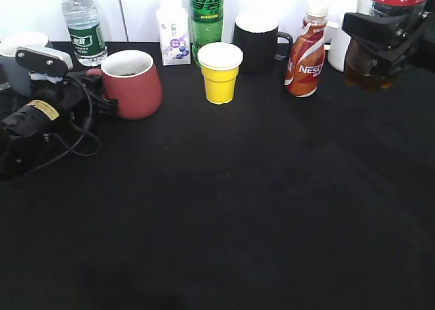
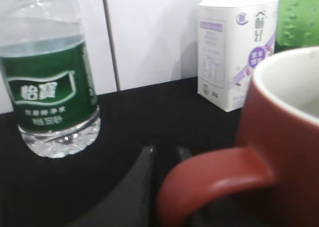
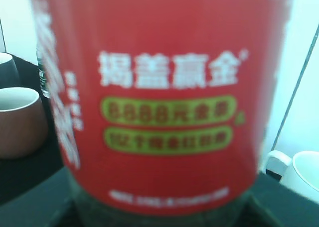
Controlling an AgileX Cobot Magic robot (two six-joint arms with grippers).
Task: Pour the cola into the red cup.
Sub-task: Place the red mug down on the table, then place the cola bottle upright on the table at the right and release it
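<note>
The cola (image 1: 380, 24) is seen at the far right of the exterior view, upright and lifted clear of the bench (image 1: 238, 208), with dark liquid visible in its lower part and the red label above. It is clamped around its body by the right gripper (image 1: 380, 41), whose black jaws are closed on it. In the right wrist view the red label with white lettering fills nearly the whole picture.

The red cup (image 1: 132, 82) stands upright at the left rear of the bench, well apart from the cola, its white inside facing up. Its loop handle (image 2: 212, 179) is turned toward the left gripper (image 2: 164, 157); two dark fingertips are seen just behind the handle, set a little apart, but whether the handle is gripped cannot be told.

Beside the cup, a yellow cup (image 1: 219, 72) stands near the middle. Behind are found a water bottle (image 1: 85, 28) with a green label, a small white carton (image 1: 174, 38), a green soda bottle (image 1: 206, 14), a black mug (image 1: 258, 41) and an orange-and-white Nescafe bottle (image 1: 306, 52).
</note>
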